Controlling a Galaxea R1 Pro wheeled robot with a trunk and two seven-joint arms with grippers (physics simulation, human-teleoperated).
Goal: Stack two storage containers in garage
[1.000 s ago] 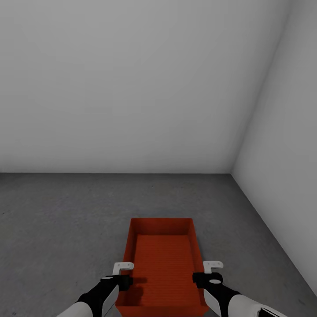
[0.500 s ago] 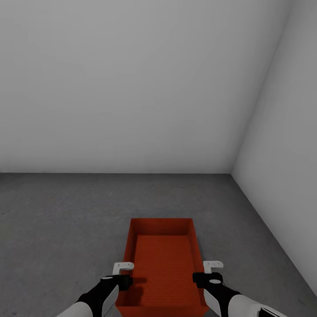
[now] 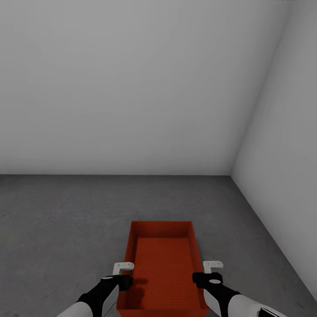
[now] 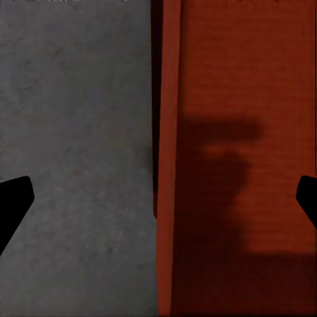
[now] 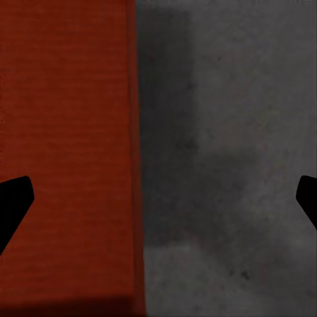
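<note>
1. grey-white walls [image 3: 132, 88] fill the upper part of the head view and meet in a corner at the right; below them runs the dark grey floor [image 3: 57, 220] of the garage.
2. one storage container [image 3: 162, 264] sits at the lower centre of the head view, open top up, apparently resting on the floor. it holds nothing.
3. left gripper [image 3: 123, 267] is spread wide, straddling the container's left wall [image 4: 165, 158]; one fingertip shows over bare floor, the other over the bin interior, neither touching the wall.
4. right gripper [image 3: 213, 265] is likewise spread across the right wall [image 5: 135, 165], clear of it.
5. risk: pulling either arm sideways or back before lifting could catch a finger on a thin wall and drag or tip the bin.
6. risk: closing now would pinch one wall only and could skew the container.
7. obstructions: none visible on the surrounding floor; the right wall of the room stands near, limiting room to turn the base on that side.
</note>
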